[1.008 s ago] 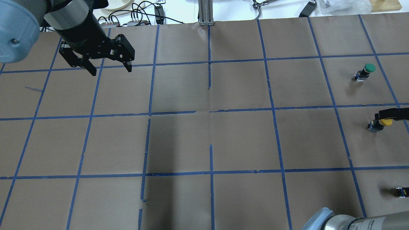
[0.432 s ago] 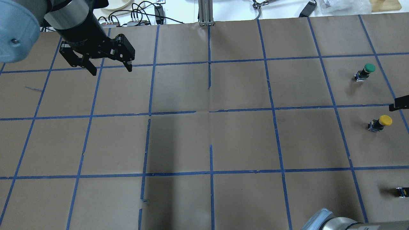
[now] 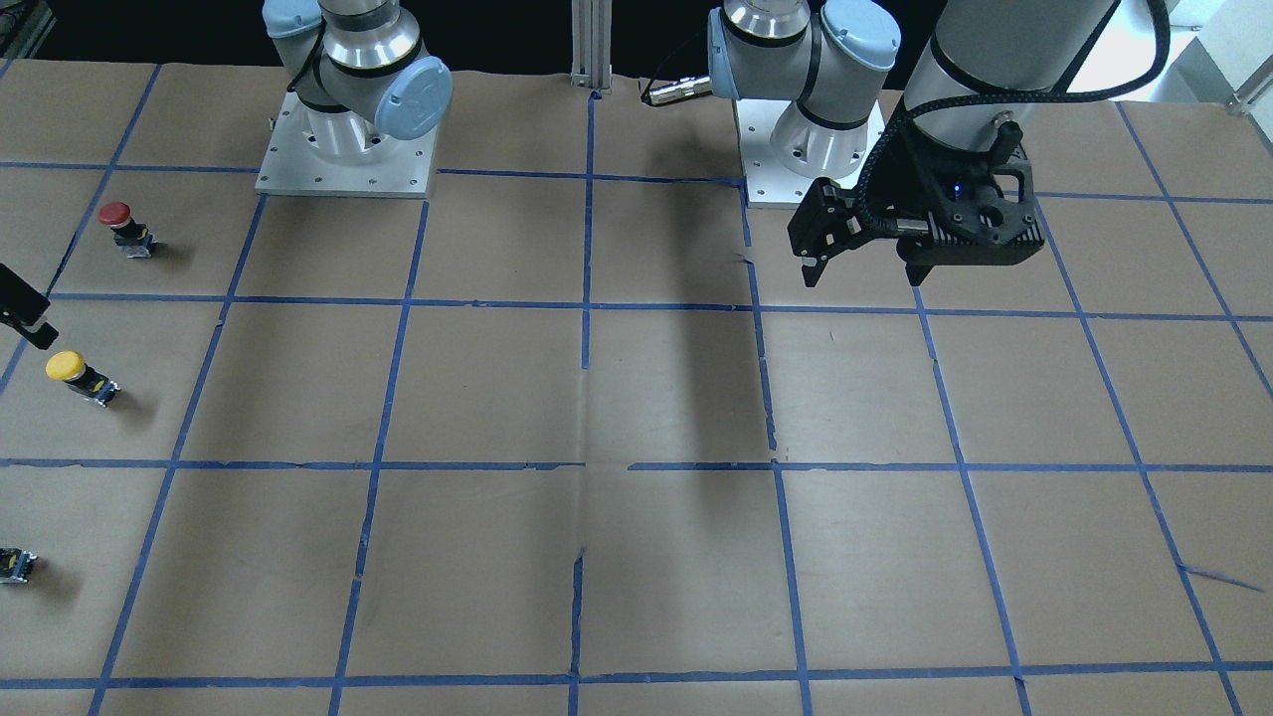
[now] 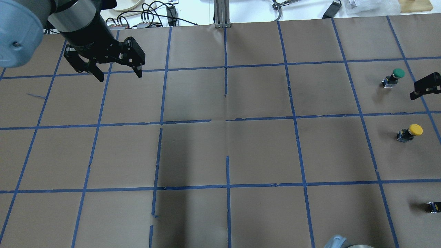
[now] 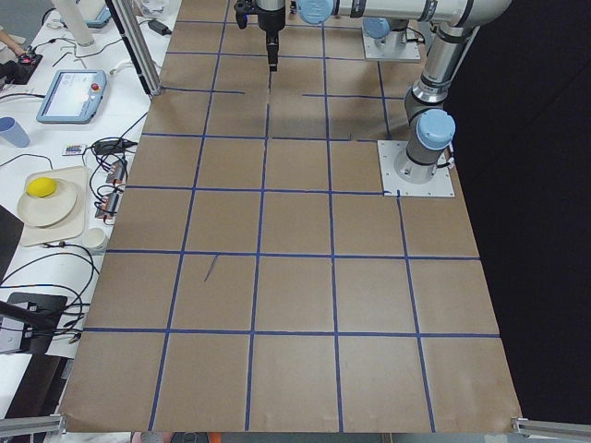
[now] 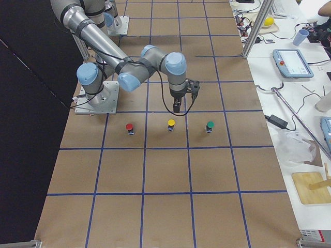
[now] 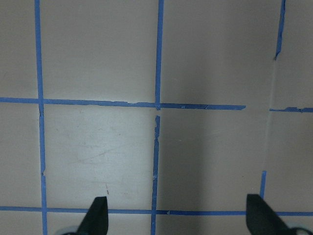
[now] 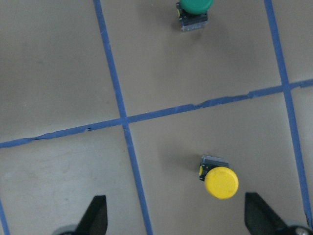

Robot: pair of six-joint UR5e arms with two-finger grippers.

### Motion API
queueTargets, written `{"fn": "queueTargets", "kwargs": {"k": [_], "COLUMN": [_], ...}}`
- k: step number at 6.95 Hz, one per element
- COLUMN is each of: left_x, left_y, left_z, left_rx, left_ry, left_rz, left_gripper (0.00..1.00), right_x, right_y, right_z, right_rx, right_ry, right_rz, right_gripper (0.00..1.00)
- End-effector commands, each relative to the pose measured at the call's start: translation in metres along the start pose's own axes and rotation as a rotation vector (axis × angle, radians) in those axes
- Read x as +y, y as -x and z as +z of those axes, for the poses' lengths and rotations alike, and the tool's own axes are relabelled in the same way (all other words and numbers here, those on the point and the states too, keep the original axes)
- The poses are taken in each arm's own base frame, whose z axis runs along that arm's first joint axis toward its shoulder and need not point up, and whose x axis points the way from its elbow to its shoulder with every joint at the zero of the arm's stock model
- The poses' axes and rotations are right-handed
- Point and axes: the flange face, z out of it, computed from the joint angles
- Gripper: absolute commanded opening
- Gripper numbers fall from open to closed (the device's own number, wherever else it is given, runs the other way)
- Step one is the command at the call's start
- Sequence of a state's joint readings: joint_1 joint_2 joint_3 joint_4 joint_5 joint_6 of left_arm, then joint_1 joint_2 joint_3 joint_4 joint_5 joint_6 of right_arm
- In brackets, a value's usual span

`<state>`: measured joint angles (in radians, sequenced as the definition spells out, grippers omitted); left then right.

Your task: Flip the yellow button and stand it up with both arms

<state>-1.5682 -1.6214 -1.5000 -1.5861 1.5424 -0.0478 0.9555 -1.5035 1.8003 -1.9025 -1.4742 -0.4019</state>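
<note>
The yellow button [image 4: 411, 131] stands upright, cap up, on the brown paper near the table's right end. It also shows in the front view [image 3: 75, 373], the right side view [image 6: 171, 124] and the right wrist view [image 8: 220, 180]. My right gripper [image 8: 178, 220] is open and empty. It hangs above the button, offset toward the green one, and only part of it shows in the overhead view [image 4: 425, 86]. My left gripper [image 4: 120, 76] is open and empty, high over the far left of the table, with bare paper between its fingertips [image 7: 98, 215].
A green button [image 4: 396, 75] stands one square beyond the yellow one. A red button [image 3: 121, 224] stands one square nearer the robot. An aluminium post [image 4: 222, 13] and cables lie at the far edge. The two arm bases [image 3: 343, 149] sit on the near side.
My right gripper has drawn away from the yellow button toward the green one, leaving the button standing free. The left arm has not moved.
</note>
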Motion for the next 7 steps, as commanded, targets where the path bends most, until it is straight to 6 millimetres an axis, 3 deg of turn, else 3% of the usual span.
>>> {"fn": "queueTargets", "kwargs": {"k": [1,2,3,4,5,7], "left_x": [0.000,0.000,0.000,0.000,0.000,0.000], "left_y": [-0.001,-0.002,-0.002,-0.002,-0.001,-0.001], "left_z": [-0.001,-0.001,-0.001,0.000,0.000,0.000], "left_rx": [0.007,0.009,0.007,0.005,0.005,0.005], "left_ry": [-0.002,-0.002,-0.002,-0.001,-0.001,0.001], "left_rz": [0.009,0.011,0.011,0.011,0.011,0.010], "left_gripper": [1.00,1.00,1.00,1.00,1.00,1.00], "right_x": [-0.011,0.001,0.025,0.054,0.065,0.062], "right_y": [0.131,0.191,0.238,0.269,0.280,0.278], "right_z": [-0.056,-0.076,-0.095,-0.107,-0.109,-0.102], "right_rx": [0.025,0.038,0.072,0.131,0.125,0.134], "right_ry": [0.094,0.102,0.111,0.126,0.127,0.138], "right_rz": [0.103,0.074,-0.017,-0.081,-0.107,-0.109], "right_gripper": [1.00,1.00,1.00,1.00,1.00,1.00]}}
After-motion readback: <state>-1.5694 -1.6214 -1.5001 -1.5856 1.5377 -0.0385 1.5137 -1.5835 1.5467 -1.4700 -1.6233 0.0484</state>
